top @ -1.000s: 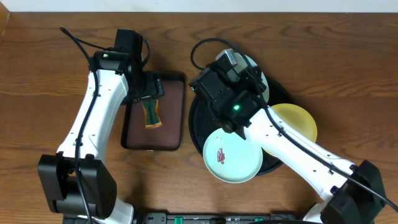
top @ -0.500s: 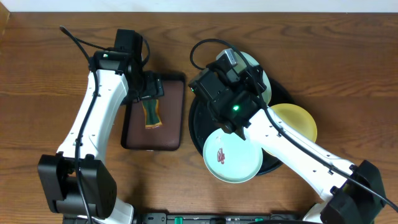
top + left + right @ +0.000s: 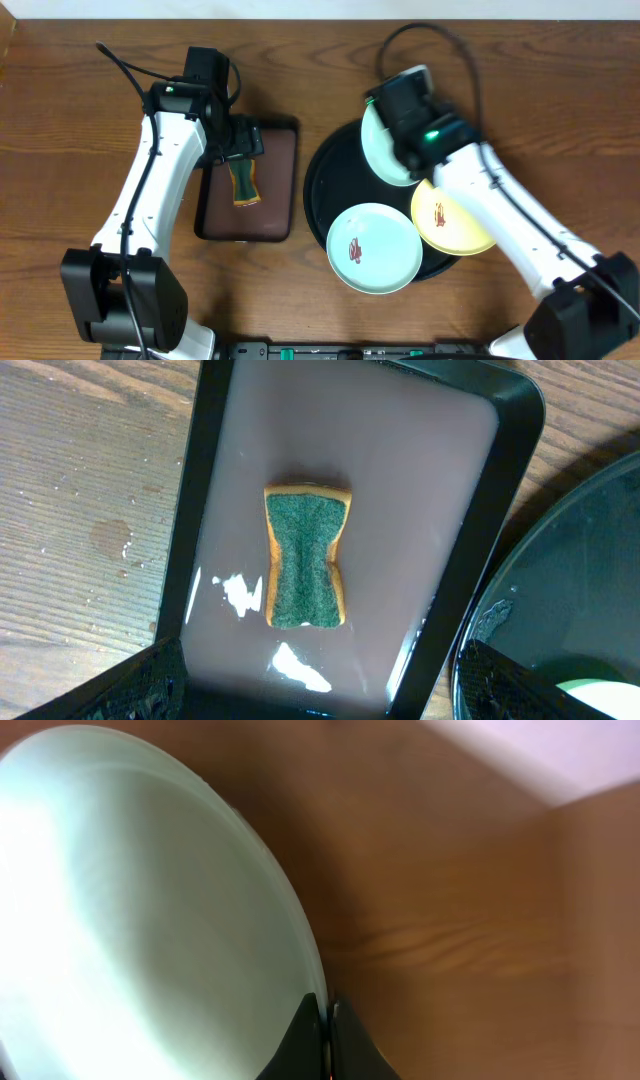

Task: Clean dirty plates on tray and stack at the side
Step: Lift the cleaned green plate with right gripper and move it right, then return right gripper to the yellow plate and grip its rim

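The large round black tray (image 3: pixel 322 190) holds a mint plate with a red-brown smear (image 3: pixel 373 248) at its front and a yellow smeared plate (image 3: pixel 450 216) at its right. My right gripper (image 3: pixel 325 1025) is shut on the rim of a second mint plate (image 3: pixel 130 920), which shows under the arm in the overhead view (image 3: pixel 380 150), over the tray's back part. My left gripper (image 3: pixel 320 695) is open above a green and orange sponge (image 3: pixel 305 555) lying in the brown rectangular tray (image 3: pixel 420 490). The sponge also shows in the overhead view (image 3: pixel 243 183).
The brown rectangular tray (image 3: pixel 275 190) lies left of the black tray, whose rim shows in the left wrist view (image 3: pixel 480 630). Bare wood table (image 3: pixel 560 90) surrounds both. Cables loop over the far side of the table.
My right arm swung right and back, carrying the mint plate with it. The yellow plate, half hidden before, is still partly hidden. The left arm has not moved.
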